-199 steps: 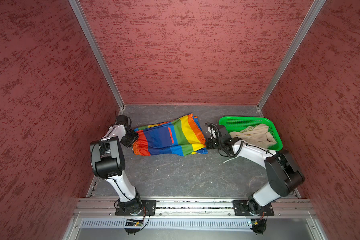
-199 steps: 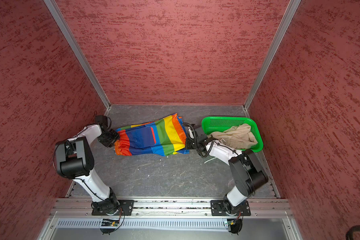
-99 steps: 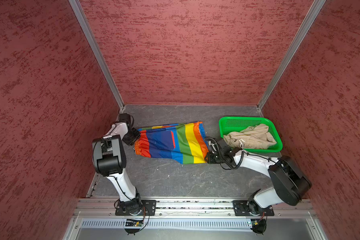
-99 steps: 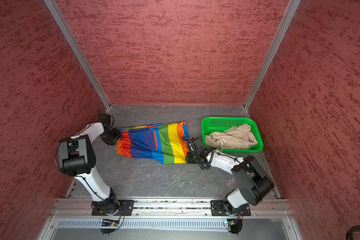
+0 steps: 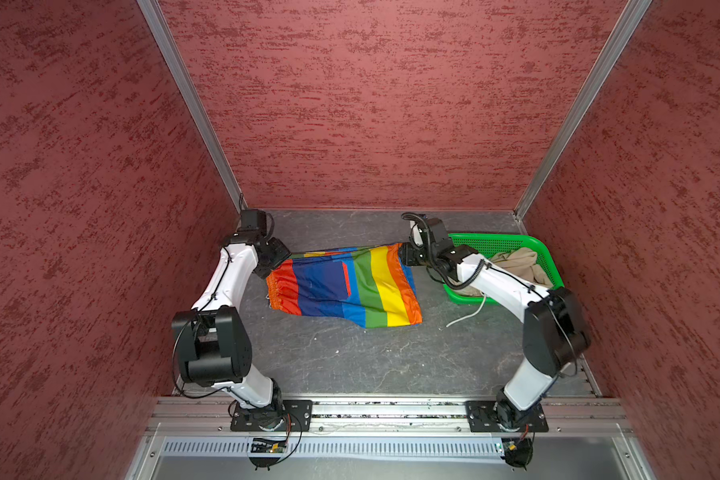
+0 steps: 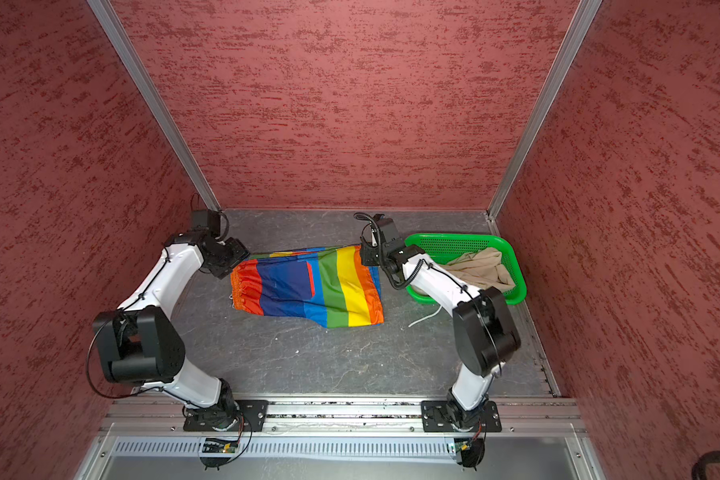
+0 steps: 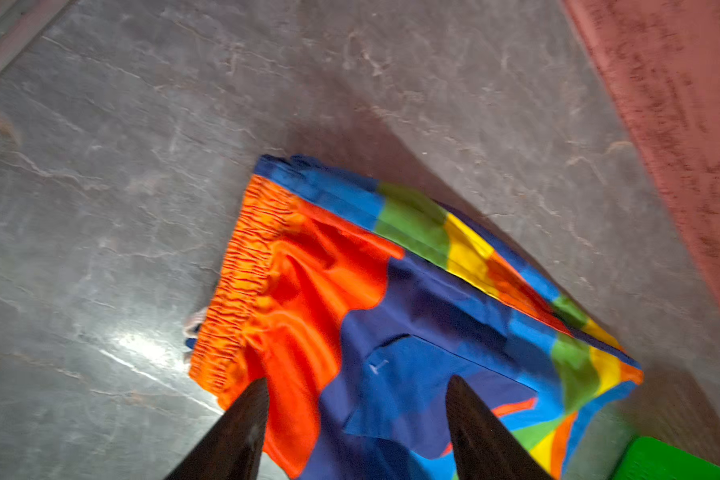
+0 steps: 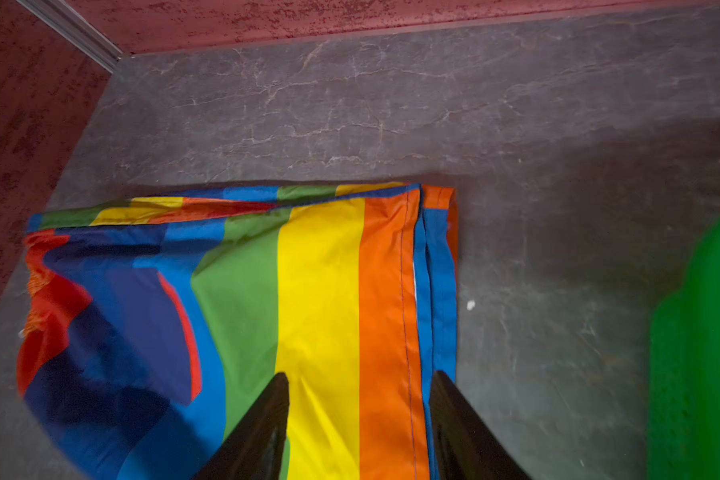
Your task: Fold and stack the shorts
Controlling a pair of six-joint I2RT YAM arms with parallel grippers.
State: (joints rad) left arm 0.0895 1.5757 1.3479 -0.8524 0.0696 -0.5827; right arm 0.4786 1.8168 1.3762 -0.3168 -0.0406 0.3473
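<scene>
Wrist views show the left end effector [image 7: 358,380] and right end effector [image 8: 361,374] parted over the rainbow shorts [image 5: 350,286]; only the top views show the beige shorts [image 5: 516,264] in the basket [image 5: 495,237].

White links [image 5: 229,278], black joints [image 5: 215,353]

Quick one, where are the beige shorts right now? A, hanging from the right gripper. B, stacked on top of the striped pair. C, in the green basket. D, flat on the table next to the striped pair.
C: in both top views the beige shorts lie crumpled inside the green basket, apart from the rainbow-striped shorts, which lie spread on the table.
</scene>
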